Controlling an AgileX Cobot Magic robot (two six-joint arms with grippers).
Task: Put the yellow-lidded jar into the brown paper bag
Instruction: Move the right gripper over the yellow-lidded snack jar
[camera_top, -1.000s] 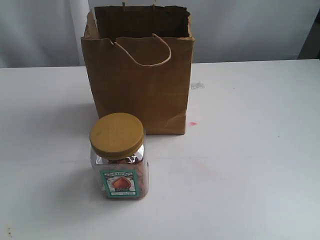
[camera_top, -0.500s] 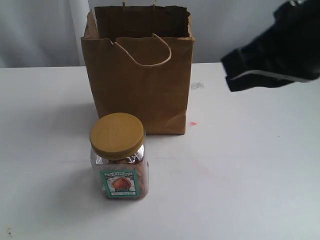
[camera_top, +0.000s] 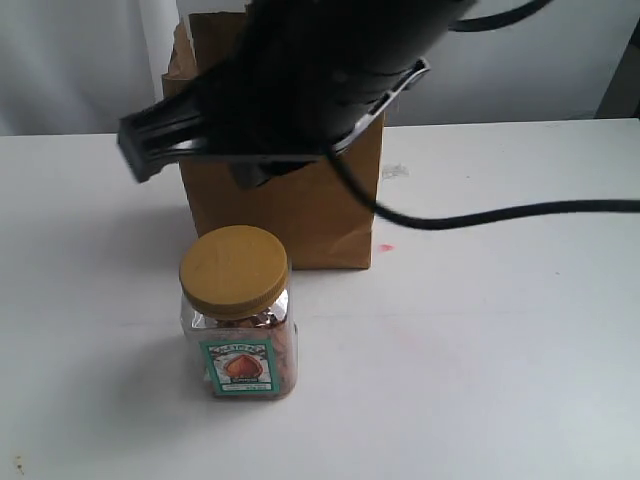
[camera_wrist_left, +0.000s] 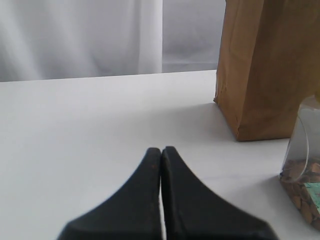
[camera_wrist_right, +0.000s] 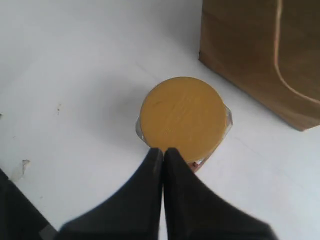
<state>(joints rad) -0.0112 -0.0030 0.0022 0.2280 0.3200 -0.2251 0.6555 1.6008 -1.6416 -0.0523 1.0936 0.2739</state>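
The yellow-lidded jar (camera_top: 238, 322) stands upright on the white table, just in front of the brown paper bag (camera_top: 300, 215). My right arm (camera_top: 300, 90) reaches across from the right, above the jar, and hides most of the bag's upper half. In the right wrist view my right gripper (camera_wrist_right: 163, 151) is shut and empty, its tips above the near rim of the jar's lid (camera_wrist_right: 181, 117), with the bag (camera_wrist_right: 260, 55) beyond. My left gripper (camera_wrist_left: 161, 150) is shut and empty, low over the table, with the bag (camera_wrist_left: 270, 65) and the jar (camera_wrist_left: 305, 170) off to one side.
A black cable (camera_top: 500, 215) trails from the right arm over the table (camera_top: 480, 340). A small red mark (camera_top: 386, 247) lies by the bag's base. A pale curtain (camera_wrist_left: 75, 35) hangs behind the table's far edge.
The right arm came in from the upper right and swept left across the bag until it was above the jar. Jar and bag have not moved.
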